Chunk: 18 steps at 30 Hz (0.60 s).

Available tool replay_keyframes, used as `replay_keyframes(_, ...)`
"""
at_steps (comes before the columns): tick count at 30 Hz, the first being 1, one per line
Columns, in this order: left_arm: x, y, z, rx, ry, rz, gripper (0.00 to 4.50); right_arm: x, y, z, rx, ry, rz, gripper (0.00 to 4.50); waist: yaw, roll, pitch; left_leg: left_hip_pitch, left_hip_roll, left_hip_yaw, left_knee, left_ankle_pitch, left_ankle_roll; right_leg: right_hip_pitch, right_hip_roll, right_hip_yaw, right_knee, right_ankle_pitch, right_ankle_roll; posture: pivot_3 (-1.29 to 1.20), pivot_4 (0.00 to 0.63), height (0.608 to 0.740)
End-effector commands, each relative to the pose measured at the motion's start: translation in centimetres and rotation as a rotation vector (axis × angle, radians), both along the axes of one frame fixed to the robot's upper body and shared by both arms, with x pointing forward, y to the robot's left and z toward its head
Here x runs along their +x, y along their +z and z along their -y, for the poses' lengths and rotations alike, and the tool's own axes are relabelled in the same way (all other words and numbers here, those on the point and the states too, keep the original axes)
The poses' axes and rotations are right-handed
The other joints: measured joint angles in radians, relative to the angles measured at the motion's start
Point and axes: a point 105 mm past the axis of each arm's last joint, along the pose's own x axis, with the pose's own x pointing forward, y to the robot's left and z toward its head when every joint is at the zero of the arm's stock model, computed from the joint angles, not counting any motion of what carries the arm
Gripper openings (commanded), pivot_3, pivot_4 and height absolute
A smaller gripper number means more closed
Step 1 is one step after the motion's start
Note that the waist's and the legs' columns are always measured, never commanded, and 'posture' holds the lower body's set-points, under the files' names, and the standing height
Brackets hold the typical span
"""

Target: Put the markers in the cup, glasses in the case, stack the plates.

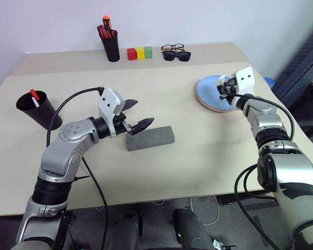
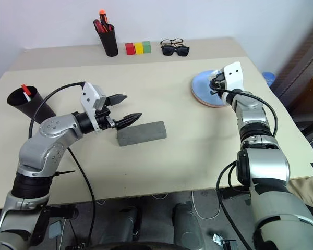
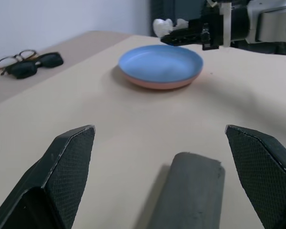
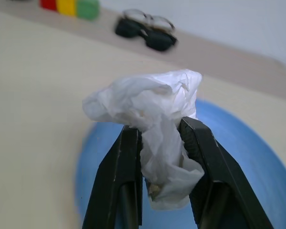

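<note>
The light blue plate [image 1: 209,91] lies on the salmon pink plate [image 3: 157,85] at the table's right. Just above them my right gripper [image 4: 159,125] is shut on a crumpled white tissue [image 4: 152,102]. My left gripper [image 1: 143,112] hangs open just over the left end of the closed grey case [image 1: 150,138], touching nothing. At the far left, the black cup [image 1: 36,109] holds a red-capped marker [image 1: 35,97]. The wire-frame glasses [image 1: 172,48] rest at the back of the table, right behind black sunglasses [image 1: 176,55].
A tall black pen holder [image 1: 111,47] with red and orange pens stands at the back. Beside it sit red, yellow and green blocks [image 1: 139,53]. The table's right edge runs close behind the plates.
</note>
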Motion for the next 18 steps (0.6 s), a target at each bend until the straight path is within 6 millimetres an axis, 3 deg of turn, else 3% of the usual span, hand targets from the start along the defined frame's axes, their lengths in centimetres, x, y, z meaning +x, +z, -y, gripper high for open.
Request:
replay_keyframes(1,-0.5,1.5,-0.3,-0.018,0.028,0.061,4.50,0.3,2.1,0.2,-0.014,-0.015,0.059,2.45,0.000,0.000,0.000,0.000,0.000,0.000,0.000,0.000,0.000,0.000,0.000,0.000,0.000,0.000,0.000,0.00,0.150,0.740)
replay_keyframes(5,-0.6,0.9,-0.5,-0.016,0.057,0.049,4.50,0.2,2.6,0.6,-0.022,-0.013,0.083,4.49,-0.001,0.000,0.000,0.000,0.000,0.000,0.000,0.000,0.000,0.000,0.000,0.000,-0.001,0.000,0.000,0.00,0.150,0.740)
replay_keyframes(14,0.8,-1.6,0.4,-0.049,0.129,0.013,4.50,-2.7,4.4,0.7,0.018,0.241,0.161,4.49,0.003,0.000,0.000,0.000,0.000,0.000,0.001,0.000,0.000,0.002,0.000,0.000,-0.001,0.001,0.001,0.00,0.150,0.740)
replay_keyframes(18,1.2,-3.1,0.8,-0.047,0.144,0.011,4.50,-7.4,3.8,0.3,-0.009,0.352,0.165,4.49,0.010,0.000,0.000,0.000,0.000,-0.003,0.000,0.000,0.000,0.002,0.000,-0.001,-0.002,0.002,0.004,0.00,0.150,0.740)
